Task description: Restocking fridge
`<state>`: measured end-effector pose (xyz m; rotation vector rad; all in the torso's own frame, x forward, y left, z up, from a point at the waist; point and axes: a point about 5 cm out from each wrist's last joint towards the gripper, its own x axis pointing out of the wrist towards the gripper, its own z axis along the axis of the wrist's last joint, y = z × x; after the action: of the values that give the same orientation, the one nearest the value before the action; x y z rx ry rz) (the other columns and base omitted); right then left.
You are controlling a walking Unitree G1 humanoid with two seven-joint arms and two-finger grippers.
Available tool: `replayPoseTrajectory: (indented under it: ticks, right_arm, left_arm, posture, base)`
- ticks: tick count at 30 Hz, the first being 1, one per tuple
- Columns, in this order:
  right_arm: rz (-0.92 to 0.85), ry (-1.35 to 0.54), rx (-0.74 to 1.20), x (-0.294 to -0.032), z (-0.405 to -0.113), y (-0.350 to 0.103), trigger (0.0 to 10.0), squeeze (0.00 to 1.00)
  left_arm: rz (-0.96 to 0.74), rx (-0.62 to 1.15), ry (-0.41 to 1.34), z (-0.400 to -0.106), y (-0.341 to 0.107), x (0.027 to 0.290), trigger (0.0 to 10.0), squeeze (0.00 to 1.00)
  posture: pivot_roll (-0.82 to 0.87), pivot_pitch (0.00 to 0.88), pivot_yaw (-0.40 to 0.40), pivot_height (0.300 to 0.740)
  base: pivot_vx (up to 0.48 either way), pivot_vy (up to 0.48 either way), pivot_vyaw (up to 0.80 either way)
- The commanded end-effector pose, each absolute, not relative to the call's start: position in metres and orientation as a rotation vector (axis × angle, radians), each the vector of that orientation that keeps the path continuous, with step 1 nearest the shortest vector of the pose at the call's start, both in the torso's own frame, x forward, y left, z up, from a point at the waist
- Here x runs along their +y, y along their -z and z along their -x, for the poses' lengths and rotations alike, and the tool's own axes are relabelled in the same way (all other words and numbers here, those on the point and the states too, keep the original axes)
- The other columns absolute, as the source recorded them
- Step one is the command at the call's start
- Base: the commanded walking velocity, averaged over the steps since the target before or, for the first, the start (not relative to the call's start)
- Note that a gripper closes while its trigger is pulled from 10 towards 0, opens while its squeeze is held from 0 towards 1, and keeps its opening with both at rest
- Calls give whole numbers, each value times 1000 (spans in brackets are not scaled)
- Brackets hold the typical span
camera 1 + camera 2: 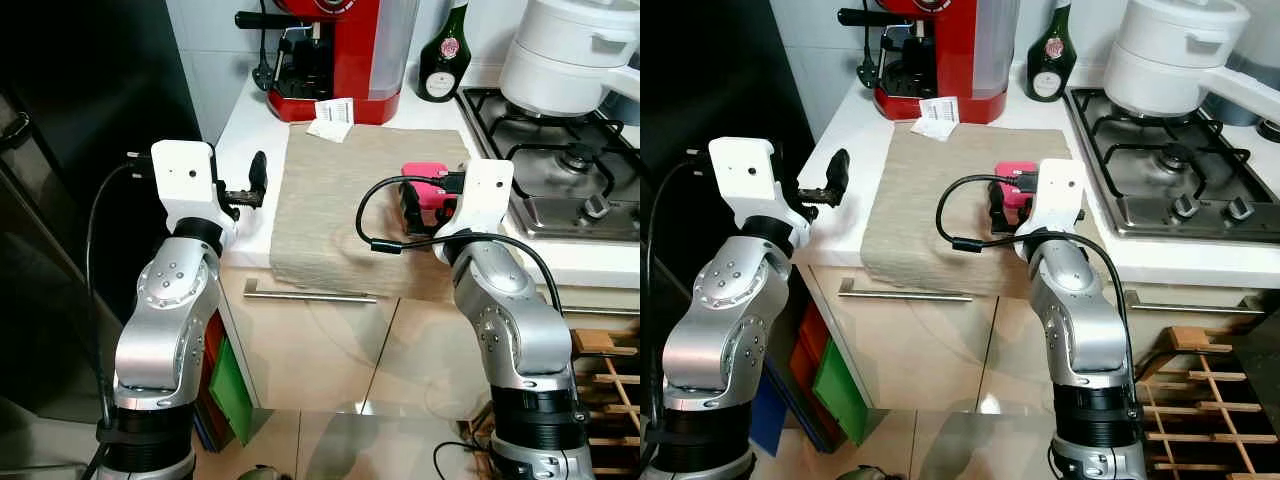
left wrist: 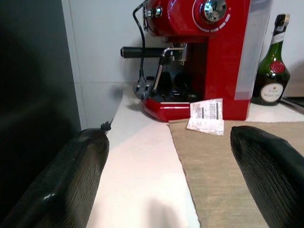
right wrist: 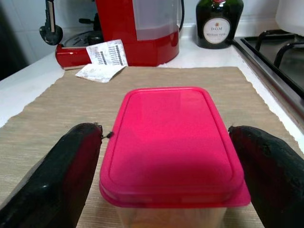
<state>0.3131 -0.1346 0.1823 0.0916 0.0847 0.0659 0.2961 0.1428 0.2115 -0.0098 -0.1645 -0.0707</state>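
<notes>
Where the worktop meets the hob, a beige mat carries one tub with a pink lid, standing upright near the mat's front right part.

Right gripper: spread wide, one finger on each side of the tub, neither visibly pressing it; grasping nothing.

Left gripper: released, fingers apart, hovering over the bare worktop at the mat's left edge; holding nothing.

Behind the mat: red coffee machine, paper slip leaning at its base, green bottle just to the machine's right.

On the hob: white pot, rear burner.

To the left of the worktop: tall dark fridge, door closed.
</notes>
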Motion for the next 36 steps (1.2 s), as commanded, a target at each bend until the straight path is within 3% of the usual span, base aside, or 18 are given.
replayPoseTrajectory:
  ticks: [1,9,16,36]
  right_arm:
    - [-111,-76,90,-134,-313,-185,10000,0]
    - [-118,-73,124,-134,-315,-179,10000,0]
    - [-118,-74,135,-134,-319,-179,10000,0]
    - [-101,-103,226,-132,-327,-165,10000,0]
  left_arm:
    - [0,-124,79,-297,-204,142,10000,0]
    - [0,-88,193,-298,-198,135,10000,0]
    - [78,-143,395,-288,-206,117,10000,0]
    - [83,-109,520,-286,-201,106,10000,0]
  posture:
    - [-19,0,28,740]
    - [-16,0,28,740]
    - [-14,0,28,740]
    - [-11,0,21,740]
  base:
    - [0,0,0]
    - [0,0,0]
    - [0,0,0]
    - [0,0,0]
